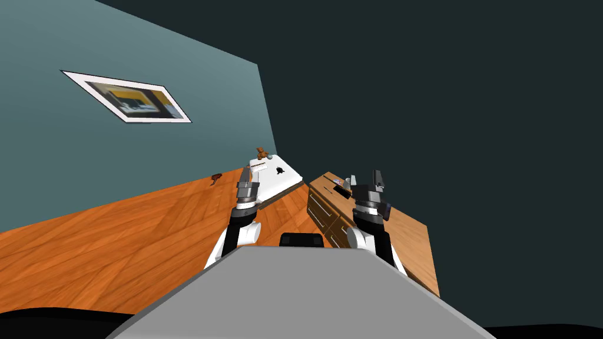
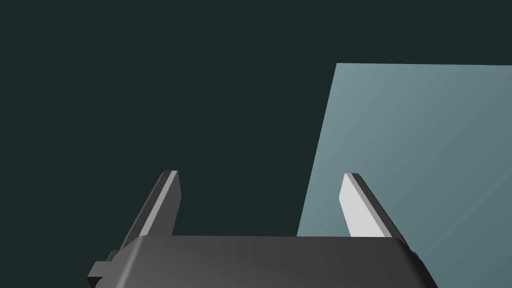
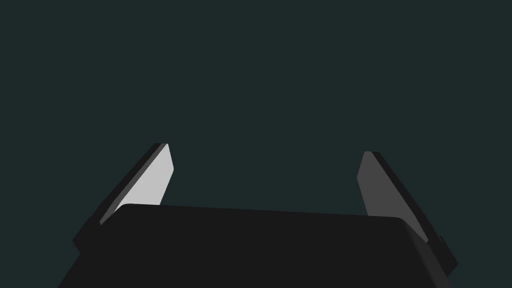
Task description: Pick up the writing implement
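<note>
Left jaws: set wide, nothing between the two fingers [image 2: 358, 210], as seen in the left wrist view. Right jaws: likewise set wide and empty, fingers [image 3: 148, 183] well apart in the right wrist view. In the head view both arms are raised side by side. The left arm [image 1: 247, 194] is held in front of a white flat surface [image 1: 281, 183]; the right arm [image 1: 369, 200] is held over the near edge of a wooden desk [image 1: 409, 235] with drawers in its front. A short, thin dark item [image 1: 340, 190], taken for the writing implement though too small to be confirmed, is seen lying flat on the wooden desk just beside the right jaws, untouched; a small grey-blue thing [image 1: 337, 183] lies next to it. On the far end of the white surface a small brown figure [image 1: 262, 154] is noted. Further out, a small brown object [image 1: 216, 178] lies on the wooden floor [image 1: 118, 235] at the foot of a teal wall [image 1: 70, 165], on which a framed picture [image 1: 126, 105] is hung.
</note>
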Available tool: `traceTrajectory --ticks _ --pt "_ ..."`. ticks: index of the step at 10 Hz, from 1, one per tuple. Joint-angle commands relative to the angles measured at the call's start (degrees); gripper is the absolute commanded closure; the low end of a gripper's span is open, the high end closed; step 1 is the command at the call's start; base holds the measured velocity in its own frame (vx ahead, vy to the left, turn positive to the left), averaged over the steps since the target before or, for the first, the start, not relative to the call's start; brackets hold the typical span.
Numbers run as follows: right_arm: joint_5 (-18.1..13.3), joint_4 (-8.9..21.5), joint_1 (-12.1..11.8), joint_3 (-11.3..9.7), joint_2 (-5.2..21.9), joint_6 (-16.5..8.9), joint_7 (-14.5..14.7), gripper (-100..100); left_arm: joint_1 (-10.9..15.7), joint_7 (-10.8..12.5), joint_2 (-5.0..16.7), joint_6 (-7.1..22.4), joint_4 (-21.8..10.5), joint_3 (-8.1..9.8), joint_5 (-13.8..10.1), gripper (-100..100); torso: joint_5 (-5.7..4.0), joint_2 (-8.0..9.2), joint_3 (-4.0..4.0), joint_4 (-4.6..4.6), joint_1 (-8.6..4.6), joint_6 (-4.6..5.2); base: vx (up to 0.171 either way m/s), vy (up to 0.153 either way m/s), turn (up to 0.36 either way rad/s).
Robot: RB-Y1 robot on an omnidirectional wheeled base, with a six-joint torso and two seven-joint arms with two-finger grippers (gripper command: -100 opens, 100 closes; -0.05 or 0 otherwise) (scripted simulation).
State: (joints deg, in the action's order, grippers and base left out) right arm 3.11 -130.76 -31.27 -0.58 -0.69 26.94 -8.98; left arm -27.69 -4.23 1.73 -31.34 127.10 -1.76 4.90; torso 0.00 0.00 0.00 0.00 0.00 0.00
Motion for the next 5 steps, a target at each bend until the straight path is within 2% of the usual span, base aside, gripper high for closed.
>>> traceTrajectory --ticks 1,5 --pt "-0.4 0.6 -0.2 -0.1 2.2 -0.4 0.3 -100 0.0 0.0 0.0 0.0 0.0 0.0 0.0 0 0.0 0.0 0.0 0.0 0.0 0.0 0.003 -0.005 0.053" --pt "-2.4 3.9 -1.4 -0.5 9.0 -2.6 2.0 -100 0.0 0.0 0.0 0.0 0.0 0.0 0.0 0 -0.03 -0.04 -0.03 -0.01 -0.12 -0.01 0.009 -0.023 0.11"
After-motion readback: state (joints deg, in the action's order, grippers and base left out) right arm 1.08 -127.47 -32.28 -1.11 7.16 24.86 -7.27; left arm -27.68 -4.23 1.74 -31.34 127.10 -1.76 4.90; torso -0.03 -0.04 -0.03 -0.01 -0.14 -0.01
